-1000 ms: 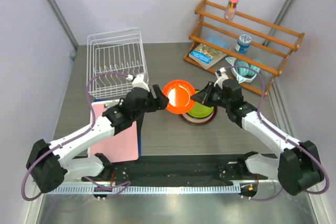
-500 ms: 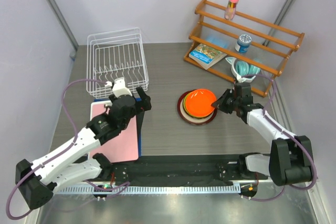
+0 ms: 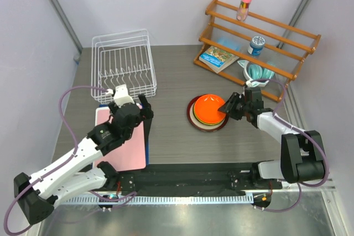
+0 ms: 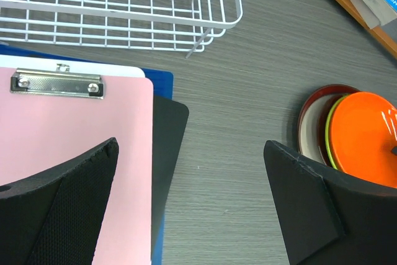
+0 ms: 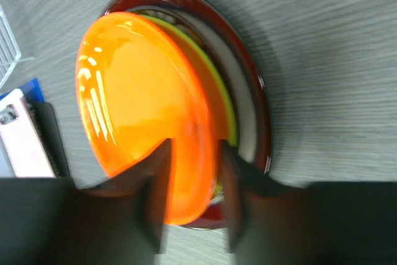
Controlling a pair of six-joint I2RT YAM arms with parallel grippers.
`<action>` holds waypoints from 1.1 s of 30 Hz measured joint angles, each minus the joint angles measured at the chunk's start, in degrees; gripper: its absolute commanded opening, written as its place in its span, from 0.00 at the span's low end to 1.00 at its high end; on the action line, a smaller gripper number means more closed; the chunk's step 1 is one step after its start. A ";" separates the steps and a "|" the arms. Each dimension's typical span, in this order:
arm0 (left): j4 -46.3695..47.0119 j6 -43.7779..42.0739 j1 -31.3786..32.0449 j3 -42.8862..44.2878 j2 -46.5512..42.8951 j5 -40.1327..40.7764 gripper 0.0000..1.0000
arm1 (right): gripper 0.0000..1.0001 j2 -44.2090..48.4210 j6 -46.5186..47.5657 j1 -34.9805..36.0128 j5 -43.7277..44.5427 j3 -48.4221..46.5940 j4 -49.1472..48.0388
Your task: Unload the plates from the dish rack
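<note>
— top external view: how far along are you?
— nearly done, i judge. the dish rack [image 3: 123, 64], upper left of the frame, holds no plates that i can see. the plates [image 3: 194, 121] sit stacked on the desk [image 3: 177, 75] at centre right, the orange plate [image 3: 207, 108] on top, over the lime green plate [image 5: 224, 105] and darker-rimmed ones.
— and your fingers?
— my left fingers [image 3: 145, 107] are spread wide and empty, by the edge of the pink clipboard [image 3: 124, 142]. my right fingers [image 3: 228, 106] straddle the orange plate's right rim; that wrist view is blurred, so i cannot tell whether they pinch it or stand loose.
— what's left?
— only letting go and pulling clear, i think.
</note>
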State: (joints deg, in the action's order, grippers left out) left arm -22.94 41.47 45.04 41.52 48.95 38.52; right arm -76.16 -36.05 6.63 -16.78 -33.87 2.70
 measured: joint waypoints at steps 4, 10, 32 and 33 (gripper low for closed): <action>-0.20 -0.20 0.00 -0.39 -0.87 0.55 0.99 | 0.74 -0.28 0.11 0.07 -1.38 -0.17 -1.29; -0.31 -0.72 0.00 -0.48 -0.72 0.76 1.00 | 0.81 2.47 1.79 0.00 -1.07 -0.55 1.40; -0.68 -1.73 0.00 -0.48 0.31 1.57 1.00 | 0.93 10.69 8.81 0.00 1.66 -5.79 11.56; -0.70 -1.92 0.00 -0.48 0.31 1.75 1.00 | 0.94 10.84 8.90 0.00 2.01 -5.79 11.69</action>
State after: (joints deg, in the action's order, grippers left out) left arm -23.64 39.55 45.04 41.04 49.25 40.27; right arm -65.32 -27.16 6.63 -14.76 -39.66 14.39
